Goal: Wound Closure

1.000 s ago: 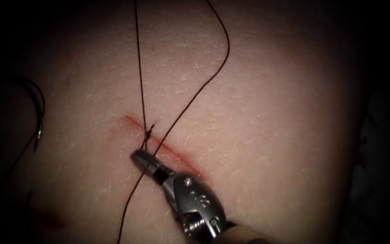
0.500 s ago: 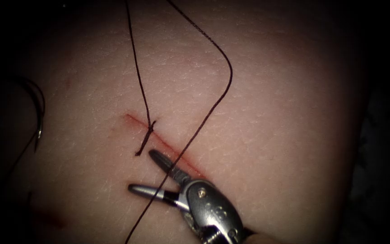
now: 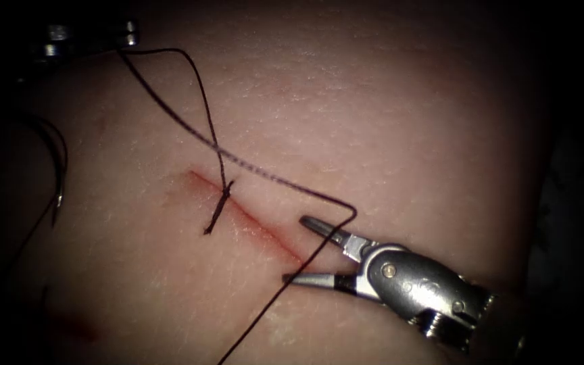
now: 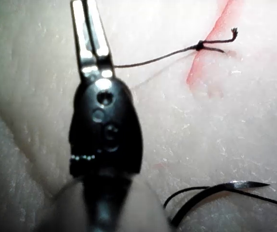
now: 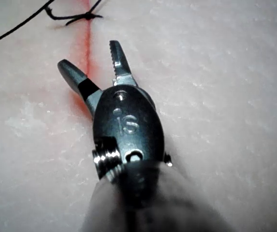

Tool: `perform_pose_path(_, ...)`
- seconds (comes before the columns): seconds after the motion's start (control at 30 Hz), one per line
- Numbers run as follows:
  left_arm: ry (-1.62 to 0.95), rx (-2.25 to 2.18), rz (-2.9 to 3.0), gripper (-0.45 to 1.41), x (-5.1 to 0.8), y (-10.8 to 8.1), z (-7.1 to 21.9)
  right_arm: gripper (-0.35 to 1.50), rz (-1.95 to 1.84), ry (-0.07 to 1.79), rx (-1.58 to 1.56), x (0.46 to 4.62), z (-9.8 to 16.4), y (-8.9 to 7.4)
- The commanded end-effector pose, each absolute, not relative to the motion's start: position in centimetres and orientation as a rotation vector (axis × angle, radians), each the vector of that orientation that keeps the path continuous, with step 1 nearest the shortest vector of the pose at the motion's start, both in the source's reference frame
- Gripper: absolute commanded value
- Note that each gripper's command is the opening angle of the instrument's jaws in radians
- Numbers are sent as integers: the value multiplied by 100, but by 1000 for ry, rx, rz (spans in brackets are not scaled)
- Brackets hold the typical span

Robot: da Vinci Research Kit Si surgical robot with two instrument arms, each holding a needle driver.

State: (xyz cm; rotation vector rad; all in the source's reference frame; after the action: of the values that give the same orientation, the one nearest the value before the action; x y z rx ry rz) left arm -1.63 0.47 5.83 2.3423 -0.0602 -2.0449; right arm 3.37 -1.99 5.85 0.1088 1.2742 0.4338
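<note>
My right tool (image 3: pixel 295 249) lies over the lower end of the cut (image 3: pixel 258 226), jaws open and holding nothing; the long thread (image 3: pixel 265 177) bends at its upper jaw and runs down across the lower one. In the right wrist view the right tool (image 5: pixel 89 55) gapes just short of the knot (image 5: pixel 85 17). My left tool (image 3: pixel 119 42) sits dim at the far upper left, shut on the thread (image 4: pixel 148 60) that leads to the knot (image 3: pixel 224 192) on the cut. The needle (image 3: pixel 57 203) lies free on the tissue (image 3: pixel 407 135) left of the cut, also seen as the needle (image 4: pixel 235 186).
A short thread tail (image 3: pixel 211 223) hangs from the knot to the left of the cut. A faint red fluid smear (image 3: pixel 76 331) marks the tissue at the lower left. The tissue falls into darkness at the right edge.
The right tool's jaws opened, let go of the short tail by the knot, and moved right. The left tool carried its thread down and left, swinging the long strand across the cut.
</note>
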Motion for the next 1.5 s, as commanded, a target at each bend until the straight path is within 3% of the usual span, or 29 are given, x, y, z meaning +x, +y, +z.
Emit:
perform_pose_path(0.03,-52,2343,-2037,-45,-167,40,583,69,428,1285,115,345,597,-191)
perform_pose_path(0.13,-46,2340,-2031,-45,-166,32,571,71,421,1326,120,354,604,-181)
perform_pose_path(0.3,-36,2341,-2031,-45,-168,24,559,121,461,1330,136,376,614,-165)
perform_pose_path(0.4,-43,2337,-2029,-45,-169,21,550,138,486,1305,124,394,620,-157)
perform_pose_path(1.5,-54,2320,-2028,-45,-182,-4,501,145,480,1208,188,485,641,-156)
